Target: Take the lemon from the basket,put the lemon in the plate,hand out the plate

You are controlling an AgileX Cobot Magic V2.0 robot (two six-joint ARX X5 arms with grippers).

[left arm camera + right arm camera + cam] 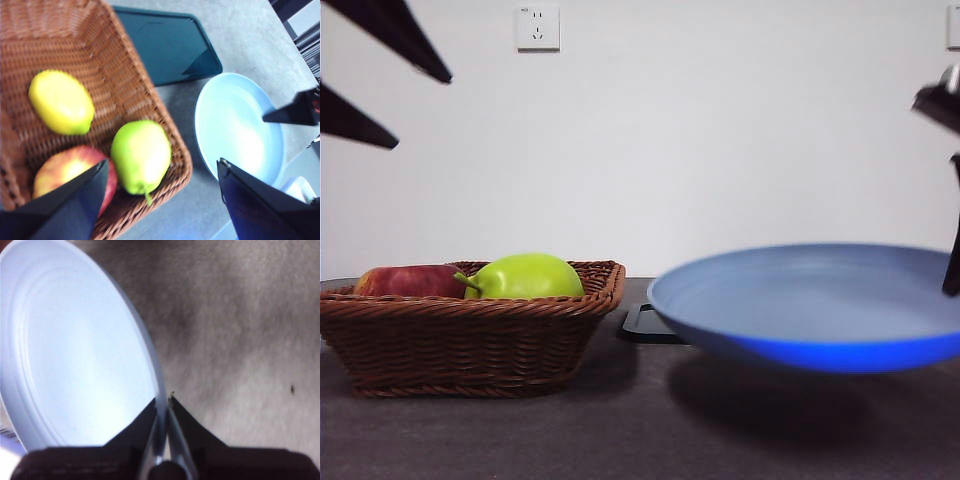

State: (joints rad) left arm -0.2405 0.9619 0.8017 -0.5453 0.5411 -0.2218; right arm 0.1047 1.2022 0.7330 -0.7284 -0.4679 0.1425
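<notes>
The yellow lemon [61, 102] lies inside the brown wicker basket [115, 60], away from the green fruit and the apple. In the front view the basket [470, 345] stands at the left and its wall hides the lemon. My left gripper [162, 165] hangs open above the basket, holding nothing; it shows at the top left corner [423, 112] of the front view. The light blue plate [800, 310] hovers off the table at the right, empty. My right gripper [163, 400] is shut on the plate's rim [159, 390].
A green stemmed fruit [141, 155] and a red apple [65, 172] share the basket. A flat black tray [165, 45] lies on the grey table behind, between basket and plate. A white wall with a socket [538, 28] stands at the back.
</notes>
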